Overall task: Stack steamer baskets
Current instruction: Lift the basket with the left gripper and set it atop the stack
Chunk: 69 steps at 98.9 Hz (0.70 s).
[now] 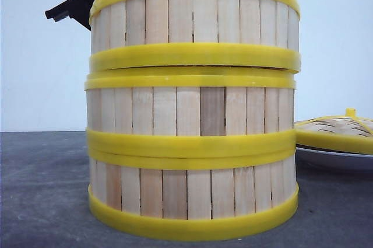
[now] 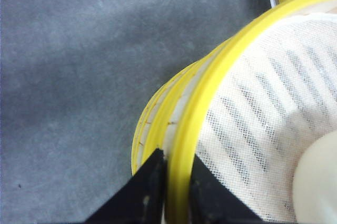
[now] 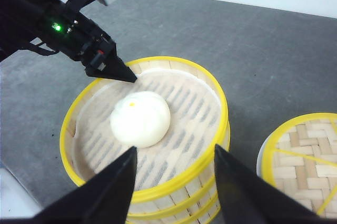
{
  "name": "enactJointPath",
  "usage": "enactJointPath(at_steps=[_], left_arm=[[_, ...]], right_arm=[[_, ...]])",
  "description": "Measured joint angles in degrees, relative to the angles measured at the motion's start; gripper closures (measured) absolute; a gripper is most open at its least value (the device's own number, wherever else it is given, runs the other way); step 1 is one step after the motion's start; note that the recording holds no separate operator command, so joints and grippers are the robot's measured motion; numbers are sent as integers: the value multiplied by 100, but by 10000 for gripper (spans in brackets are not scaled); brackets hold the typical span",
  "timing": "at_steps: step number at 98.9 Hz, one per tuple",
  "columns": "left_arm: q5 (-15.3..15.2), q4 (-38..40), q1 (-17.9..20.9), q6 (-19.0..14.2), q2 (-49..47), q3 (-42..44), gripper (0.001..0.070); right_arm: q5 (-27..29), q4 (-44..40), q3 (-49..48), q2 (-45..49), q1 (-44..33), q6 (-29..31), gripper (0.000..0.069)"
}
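Three steamer baskets stand in one stack close to the front camera: top (image 1: 192, 20), middle (image 1: 192, 111) and bottom (image 1: 192, 192). The top basket (image 3: 158, 129) is lined with white mesh and holds a white bun (image 3: 139, 118). My left gripper (image 2: 178, 155) is shut on this basket's yellow top rim (image 2: 210, 87), one finger outside the wall and one inside. In the right wrist view the left gripper (image 3: 118, 71) meets the rim at the far side. My right gripper (image 3: 175, 150) hovers open above the near side of the stack, touching nothing.
A woven-bamboo lid (image 1: 338, 128) with a yellow rim and knob lies on a white plate (image 1: 332, 159) to the right of the stack. The same lid (image 3: 303, 153) shows in the right wrist view. Dark grey tabletop (image 2: 79, 76) lies to the left.
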Motion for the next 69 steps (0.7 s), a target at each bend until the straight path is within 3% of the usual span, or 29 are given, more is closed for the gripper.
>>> enactJointPath(at_steps=[44,50,61,69], left_arm=[[-175,-162,0,-9,2,39,671],[-177,-214,0,-24,2,39,619],[-177,-229,0,-24,4,39,455],[-177,-229,0,-26,4,39,408]], right_arm=[[0,-72,2,0,0,0,413],[0,-70,2,0,0,0,413],[0,-72,2,0,0,0,386],[7,-77,2,0,0,7,335]])
